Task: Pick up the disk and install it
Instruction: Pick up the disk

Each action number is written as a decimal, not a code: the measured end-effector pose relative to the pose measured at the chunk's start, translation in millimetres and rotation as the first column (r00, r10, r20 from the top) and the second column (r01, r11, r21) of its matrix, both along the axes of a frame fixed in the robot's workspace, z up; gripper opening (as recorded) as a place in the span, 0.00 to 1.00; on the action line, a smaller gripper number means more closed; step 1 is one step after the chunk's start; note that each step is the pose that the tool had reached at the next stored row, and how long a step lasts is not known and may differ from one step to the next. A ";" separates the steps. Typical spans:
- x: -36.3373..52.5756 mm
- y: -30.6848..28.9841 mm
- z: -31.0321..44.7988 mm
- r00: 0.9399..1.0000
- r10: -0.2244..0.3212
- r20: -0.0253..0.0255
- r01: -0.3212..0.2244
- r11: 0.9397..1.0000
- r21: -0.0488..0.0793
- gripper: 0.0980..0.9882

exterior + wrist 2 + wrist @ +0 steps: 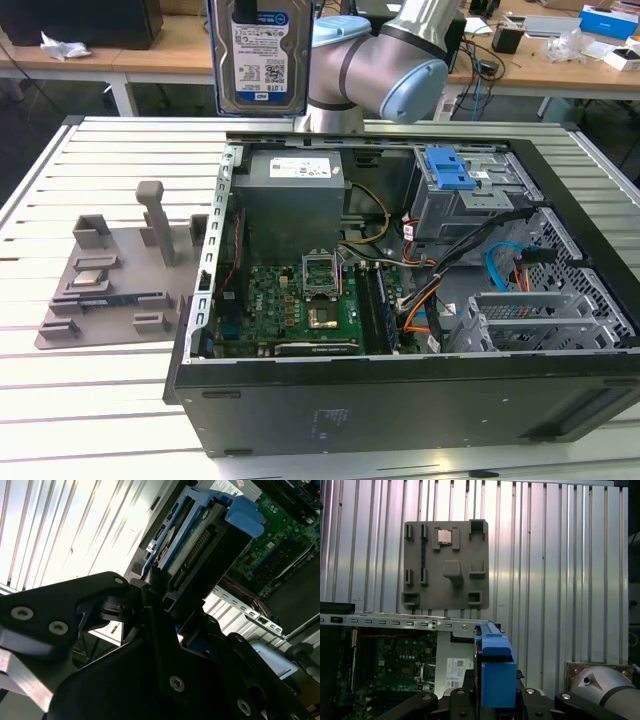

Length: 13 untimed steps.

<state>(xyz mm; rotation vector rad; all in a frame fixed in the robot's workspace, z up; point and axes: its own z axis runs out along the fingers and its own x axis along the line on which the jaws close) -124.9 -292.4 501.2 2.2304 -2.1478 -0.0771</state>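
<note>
The disk hangs upright high above the slatted table, behind the open computer case, with its blue-and-white label facing the exterior view. In the second wrist view, my gripper is shut on the disk, its black fingers clamping one end of the blue bracket. In the first wrist view, the bracket's blue end stands up between the gripper's parts, above the case's rim.
The case lies open on the table, showing a green motherboard, a grey power supply box and a drive cage with a blue latch. A grey fixture plate lies at the exterior view's left. Cluttered desks stand behind.
</note>
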 end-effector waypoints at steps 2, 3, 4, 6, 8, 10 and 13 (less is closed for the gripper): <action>-0.1 -3.5 0.0 1.000 0.000 0.000 0.000 1.000 0.000 0.30; -0.1 -6.6 0.1 1.000 0.000 0.000 0.000 1.000 0.000 0.30; -0.1 -11.3 0.0 1.000 0.000 0.000 0.000 1.000 0.000 0.30; -0.1 -16.7 0.0 1.000 0.000 0.000 0.000 1.000 0.000 0.30; -0.1 -28.8 0.0 1.000 0.000 0.000 0.000 1.000 0.000 0.30; -0.1 -37.7 0.0 1.000 0.000 0.000 0.000 1.000 0.000 0.30; -0.1 -44.4 0.0 1.000 0.000 0.000 0.000 1.000 0.000 0.30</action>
